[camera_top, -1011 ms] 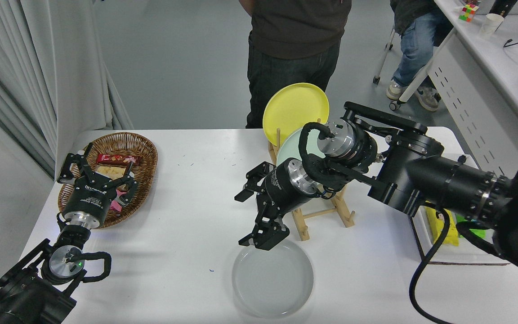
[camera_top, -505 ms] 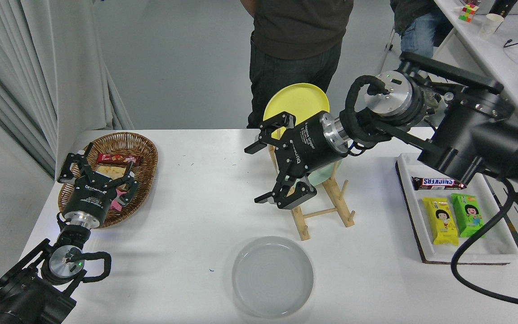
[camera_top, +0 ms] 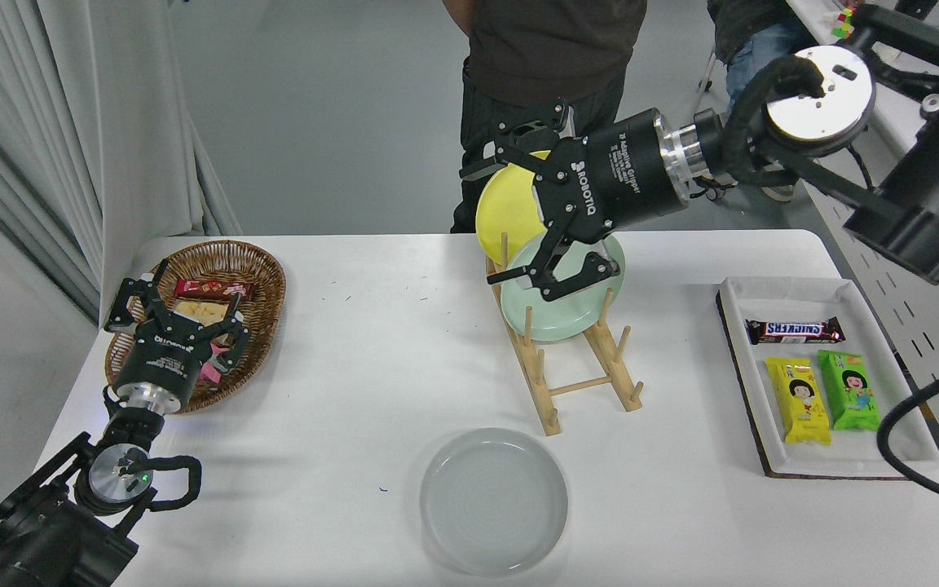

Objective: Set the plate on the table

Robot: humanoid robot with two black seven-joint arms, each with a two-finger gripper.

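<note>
White worktop point(camera_top: 339, 375) carried the pale grey plate point(camera_top: 494, 500) flat at its near edge — your right claw point(camera_top: 528, 218) hung spread wide and empty, well beyond it, by the wooden plate rack point(camera_top: 579, 371). Your left claw point(camera_top: 172, 314) sat parked, open, over the wicker basket point(camera_top: 262, 269).

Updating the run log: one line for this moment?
grey plate: flat on table | right gripper: open, raised by rack | left gripper: open, parked
</note>
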